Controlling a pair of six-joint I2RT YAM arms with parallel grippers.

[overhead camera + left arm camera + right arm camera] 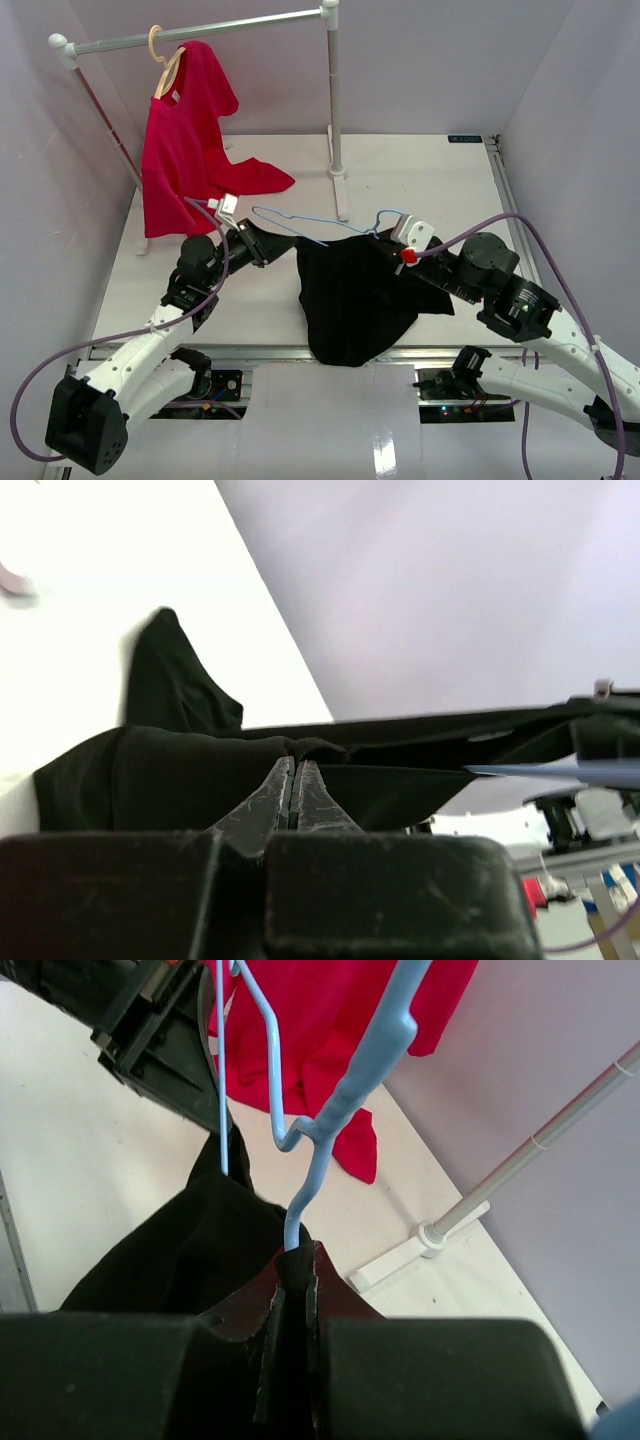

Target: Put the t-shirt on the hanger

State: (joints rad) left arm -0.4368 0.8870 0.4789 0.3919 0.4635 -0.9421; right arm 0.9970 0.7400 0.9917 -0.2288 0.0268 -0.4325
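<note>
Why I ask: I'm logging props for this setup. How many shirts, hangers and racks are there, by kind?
Shirts: 2 (black t-shirt, red shirt)
Hangers: 2 (blue wire hanger, wooden hanger)
Racks: 1 (clothes rack)
Total: 5

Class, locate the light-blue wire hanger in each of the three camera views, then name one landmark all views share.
Top external: hanger at centre, along the top of the black t-shirt.
Left wrist: thin blue strip at the right edge, mid-height.
Right wrist: top centre, running down to mid-frame.
Shared landmark: the black t-shirt, visible in all three.
</note>
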